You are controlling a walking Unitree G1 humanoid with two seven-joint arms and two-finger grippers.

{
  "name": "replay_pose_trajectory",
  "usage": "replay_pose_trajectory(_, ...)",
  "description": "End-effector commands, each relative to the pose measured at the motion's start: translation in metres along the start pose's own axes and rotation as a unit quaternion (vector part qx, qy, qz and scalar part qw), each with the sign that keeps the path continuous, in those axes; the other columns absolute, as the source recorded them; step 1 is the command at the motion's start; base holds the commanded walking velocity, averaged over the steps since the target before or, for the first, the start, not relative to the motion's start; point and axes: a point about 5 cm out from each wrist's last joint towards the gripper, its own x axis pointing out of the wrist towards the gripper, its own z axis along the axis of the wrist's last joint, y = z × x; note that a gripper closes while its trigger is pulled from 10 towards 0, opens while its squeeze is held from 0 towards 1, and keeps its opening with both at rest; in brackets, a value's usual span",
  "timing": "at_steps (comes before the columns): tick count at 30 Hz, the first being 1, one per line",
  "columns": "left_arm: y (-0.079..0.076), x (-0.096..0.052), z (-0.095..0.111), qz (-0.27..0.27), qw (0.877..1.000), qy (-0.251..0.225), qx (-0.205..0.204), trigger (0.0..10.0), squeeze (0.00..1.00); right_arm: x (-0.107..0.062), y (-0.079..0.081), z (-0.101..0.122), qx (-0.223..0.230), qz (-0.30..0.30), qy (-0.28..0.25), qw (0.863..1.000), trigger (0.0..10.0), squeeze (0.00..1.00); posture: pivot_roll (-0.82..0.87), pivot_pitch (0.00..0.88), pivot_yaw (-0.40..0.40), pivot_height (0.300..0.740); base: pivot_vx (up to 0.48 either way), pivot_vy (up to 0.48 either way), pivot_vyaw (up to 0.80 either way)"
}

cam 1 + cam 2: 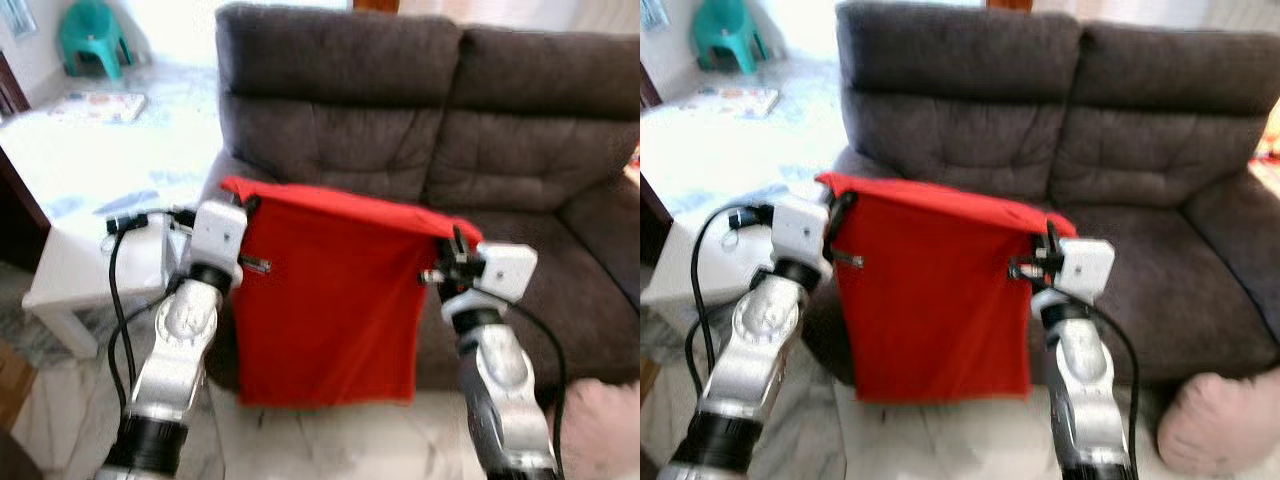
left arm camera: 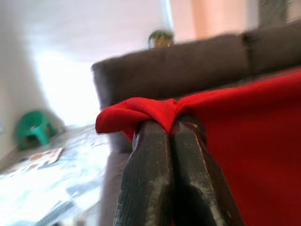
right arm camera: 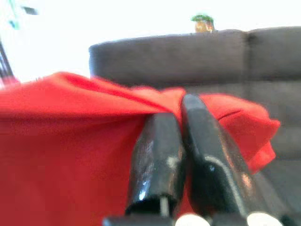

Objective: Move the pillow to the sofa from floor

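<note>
Flat red cloth hangs before dark grey sofa (image 1: 480, 130), left gripper (image 2: 173, 123) pinching its 10 o'clock corner, right gripper (image 3: 181, 110) pinching the 2 o'clock corner.

both arms raised, grippers pinched shut on cloth

the left gripper (image 2: 171, 129) has its two black fingers pressed together on a bunched top corner of the red cloth (image 1: 325, 300), arm bent up from the elbow. the right gripper (image 3: 181, 110) is clamped the same way on the opposite top corner, its wrist at about the same height, the cloth hanging flat between them.
</note>
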Motion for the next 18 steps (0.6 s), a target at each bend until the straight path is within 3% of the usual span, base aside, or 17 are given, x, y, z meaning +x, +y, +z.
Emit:
replay_pose_trajectory(1,0.009,0.006,0.017,0.025,0.999,-0.035,0.005,10.0,0.00,0.003,-0.013,0.029,-0.007,-0.026,-0.067,0.997,10.0,0.00,0.03,0.000,-0.065,0.740,0.386,0.000,0.00)
replay_pose_trajectory(7,0.023,0.020,0.045,0.040,0.996,-0.081,0.021,10.0,0.00,0.011,-0.006,0.048,-0.010,-0.017,-0.102,0.995,10.0,0.00,0.03,0.000,-0.067,0.740,0.389,0.000,0.00)
replay_pose_trajectory(18,0.035,0.035,0.074,0.053,0.991,-0.118,0.022,10.0,0.00,0.018,-0.002,0.072,-0.001,-0.014,-0.141,0.990,10.0,0.00,0.03,0.000,-0.065,0.740,0.389,0.000,0.00)
